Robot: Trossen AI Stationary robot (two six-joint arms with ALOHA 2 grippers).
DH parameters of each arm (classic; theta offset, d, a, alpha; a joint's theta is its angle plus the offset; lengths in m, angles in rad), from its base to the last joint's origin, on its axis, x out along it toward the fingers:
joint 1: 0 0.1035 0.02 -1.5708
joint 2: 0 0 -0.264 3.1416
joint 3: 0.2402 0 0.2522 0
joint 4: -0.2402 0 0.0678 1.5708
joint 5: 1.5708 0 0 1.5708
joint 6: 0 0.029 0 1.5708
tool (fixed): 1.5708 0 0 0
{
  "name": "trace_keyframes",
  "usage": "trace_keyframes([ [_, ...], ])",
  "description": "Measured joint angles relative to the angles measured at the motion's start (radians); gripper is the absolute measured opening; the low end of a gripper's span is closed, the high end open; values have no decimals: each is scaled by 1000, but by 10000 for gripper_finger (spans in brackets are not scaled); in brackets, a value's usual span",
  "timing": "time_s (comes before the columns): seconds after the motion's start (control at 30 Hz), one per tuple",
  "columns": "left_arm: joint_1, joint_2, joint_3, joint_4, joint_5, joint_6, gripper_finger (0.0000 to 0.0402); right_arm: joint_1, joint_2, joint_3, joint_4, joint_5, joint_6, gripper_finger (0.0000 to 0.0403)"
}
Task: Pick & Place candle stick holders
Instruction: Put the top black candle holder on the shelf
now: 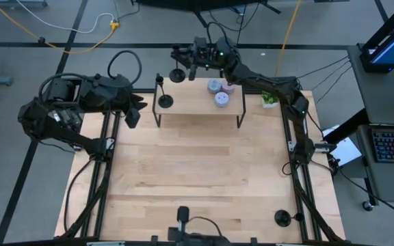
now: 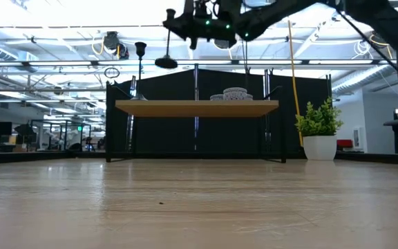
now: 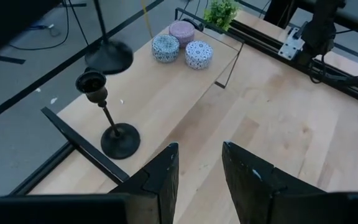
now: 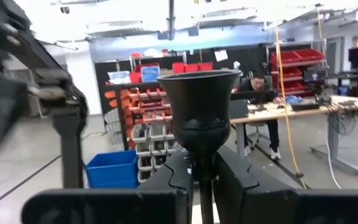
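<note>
While the right gripper (image 1: 195, 63) hangs in the air just past the far edge of the raised shelf (image 1: 197, 102), its fingers are pinched on the thin stem of a candle stick holder (image 4: 199, 112), whose cup rises above the fingertips in the wrist view and whose disc base (image 2: 166, 63) hangs well above the board in the low view. To my eye the stem runs roughly upright, so a setdown calls for a descent toward the shelf's left end. A second holder (image 1: 163, 100) already stands there, near the corner, and the three patterned tins (image 1: 220, 92) crowd the right half. A third holder (image 1: 282, 218) waits on the wooden table (image 1: 197, 178) by the near right corner. The left gripper (image 3: 197, 168), narrowly parted and empty, idles beside the shelf's left end.
</note>
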Motion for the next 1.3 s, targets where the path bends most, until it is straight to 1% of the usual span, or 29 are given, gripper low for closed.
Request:
trace_keyframes([
  [0.2,18,0,0,3,0,-1,129,-5,79,41,14,8,5,26],
  [0.43,38,0,0,3,0,-2,129,-9,141,44,66,33,11,26],
  [0.97,45,0,0,3,1,-4,129,5,200,44,86,33,7,26],
  [1.3,45,0,0,4,1,-3,129,22,199,44,60,34,-87,26],
])
